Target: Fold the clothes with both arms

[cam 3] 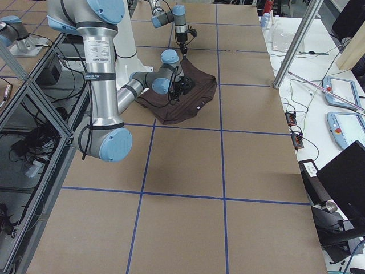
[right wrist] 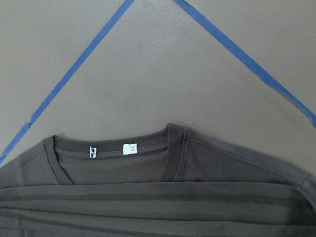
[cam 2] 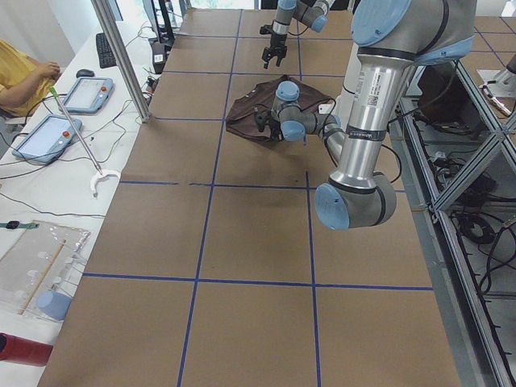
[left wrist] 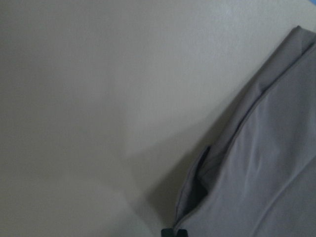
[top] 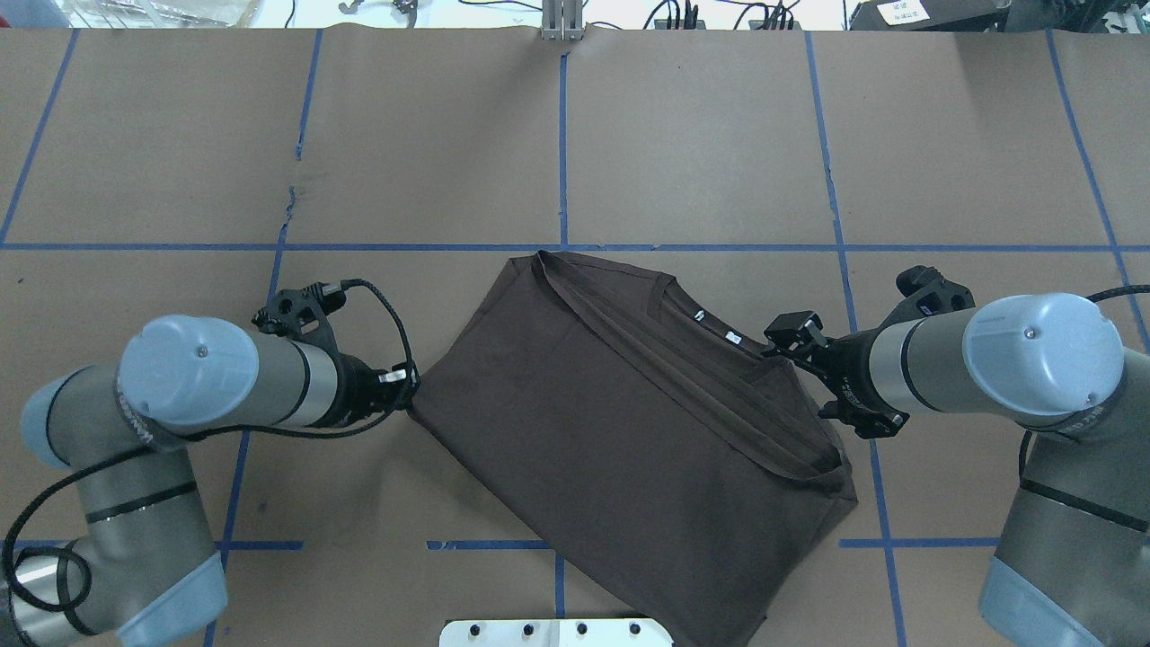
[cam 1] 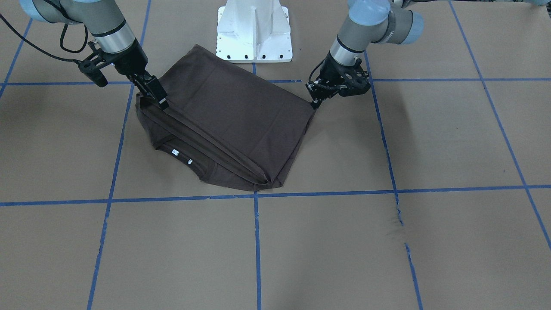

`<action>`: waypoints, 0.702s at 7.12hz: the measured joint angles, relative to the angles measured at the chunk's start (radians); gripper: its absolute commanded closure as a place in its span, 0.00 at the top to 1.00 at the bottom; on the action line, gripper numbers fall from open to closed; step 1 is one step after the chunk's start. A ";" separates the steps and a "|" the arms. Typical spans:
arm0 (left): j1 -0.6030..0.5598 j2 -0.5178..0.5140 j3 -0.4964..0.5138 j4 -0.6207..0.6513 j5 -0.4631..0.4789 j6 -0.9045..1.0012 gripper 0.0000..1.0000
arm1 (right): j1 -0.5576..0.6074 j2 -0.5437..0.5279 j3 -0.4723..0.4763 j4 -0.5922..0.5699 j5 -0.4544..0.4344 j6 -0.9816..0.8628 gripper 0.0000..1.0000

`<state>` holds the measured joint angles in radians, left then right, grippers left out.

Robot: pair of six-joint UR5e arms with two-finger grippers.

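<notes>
One dark brown T-shirt (top: 629, 431) lies half-folded on the table (cam 1: 387, 241) just in front of the white pedestal (cam 1: 254, 30) — two white neck labels (right wrist: 111, 149) show inside its collar (right wrist: 118, 140). Two grippers work it: the left gripper (top: 410, 388) pinches one corner of the shirt, the right gripper (cam 1: 160, 98) hovers open above the opposite side.

A matt brown cloth T-shirt (cam 1: 241, 116) lies on smooth brown paper table covering (cam 1: 430, 241). Arms (top: 269, 382) show brushed metal with glossy blue plastic caps.
</notes>
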<state>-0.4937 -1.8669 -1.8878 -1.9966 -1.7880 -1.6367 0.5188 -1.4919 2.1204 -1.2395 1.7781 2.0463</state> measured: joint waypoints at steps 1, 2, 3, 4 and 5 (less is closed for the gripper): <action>-0.075 -0.052 0.072 -0.002 -0.001 0.059 0.00 | 0.003 0.001 0.001 0.000 0.000 0.000 1.00; -0.148 -0.133 0.181 -0.017 0.000 0.102 0.00 | 0.005 0.005 0.001 0.000 -0.001 0.000 1.00; -0.212 -0.218 0.312 -0.069 0.000 0.140 0.00 | 0.006 0.013 0.000 0.000 -0.001 0.000 1.00; -0.260 -0.297 0.465 -0.167 0.001 0.164 0.00 | 0.006 0.020 -0.002 0.000 -0.001 0.000 1.00; -0.292 -0.395 0.643 -0.268 0.003 0.180 0.00 | 0.006 0.028 -0.003 0.000 -0.002 0.000 1.00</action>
<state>-0.7858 -2.2621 -1.2453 -2.2650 -1.7851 -1.4564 0.5243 -1.4635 2.1170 -1.2394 1.7765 2.0463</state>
